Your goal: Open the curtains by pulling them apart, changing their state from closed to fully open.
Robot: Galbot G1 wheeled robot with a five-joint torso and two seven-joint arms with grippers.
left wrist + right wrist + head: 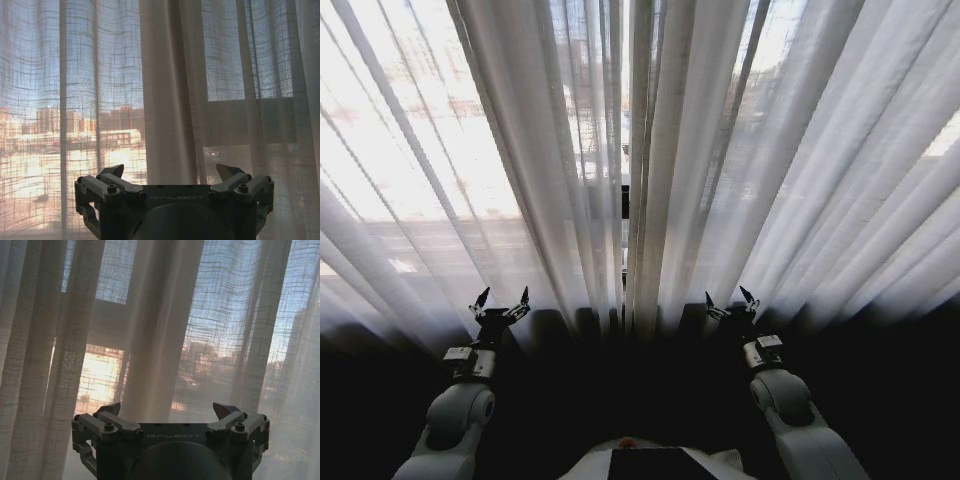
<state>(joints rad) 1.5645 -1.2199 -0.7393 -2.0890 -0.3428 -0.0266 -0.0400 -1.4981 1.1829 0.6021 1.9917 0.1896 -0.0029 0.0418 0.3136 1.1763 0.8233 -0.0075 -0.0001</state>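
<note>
Sheer cream curtains [650, 160] hang closed across the whole window, their pleats meeting at a narrow gap near the middle. My left gripper [501, 297] is raised at the lower left, open, with nothing between its fingers, just short of the left panel [167, 100]. On the lower right my right gripper [732, 297] is open too and faces the right panel [160, 330]. In both wrist views a thick fold of fabric hangs straight ahead of the spread fingers, apart from them.
A dark vertical window frame bar [625, 215] shows through the gap between the panels. Buildings show through the fabric outside. The floor and wall below the curtains' hem are dark. My white torso [650, 462] is at the bottom centre.
</note>
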